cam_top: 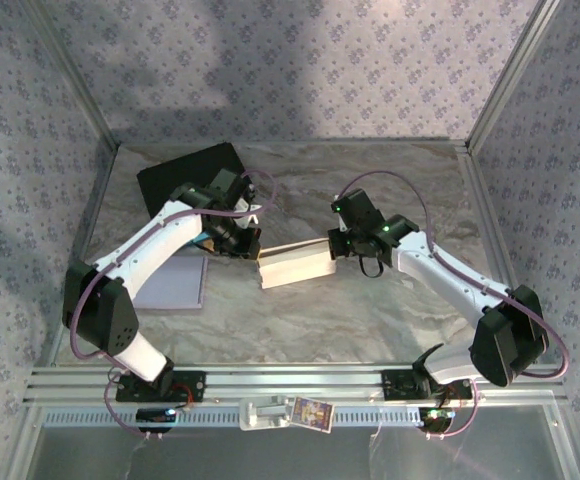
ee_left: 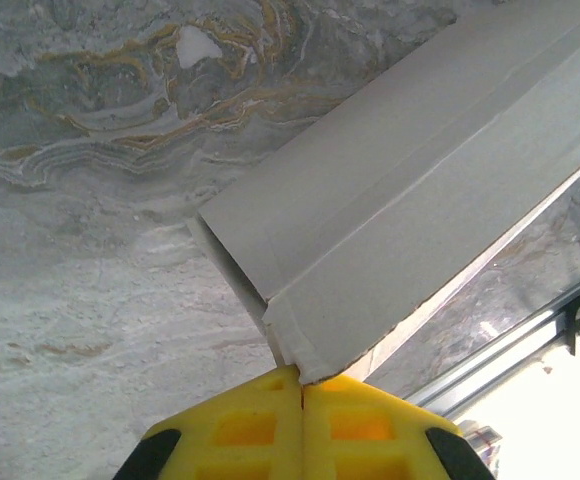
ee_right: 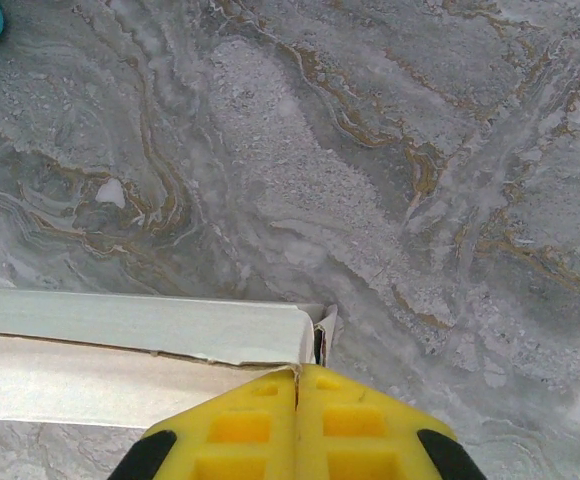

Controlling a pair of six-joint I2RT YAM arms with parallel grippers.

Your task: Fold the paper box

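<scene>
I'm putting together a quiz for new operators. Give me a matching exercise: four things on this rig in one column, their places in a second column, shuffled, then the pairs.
Things
1. box
2. black mat
3. pale sheet
4. card

Places
A. on the near rail
B. far-left corner of the table
C. pinched at its ends by the left hand and right hand
D. flat, partly under the left arm

Pairs: 1-C, 2-B, 3-D, 4-A

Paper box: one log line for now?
left pincer: shut on paper box end | right pincer: shut on opposite end
</scene>
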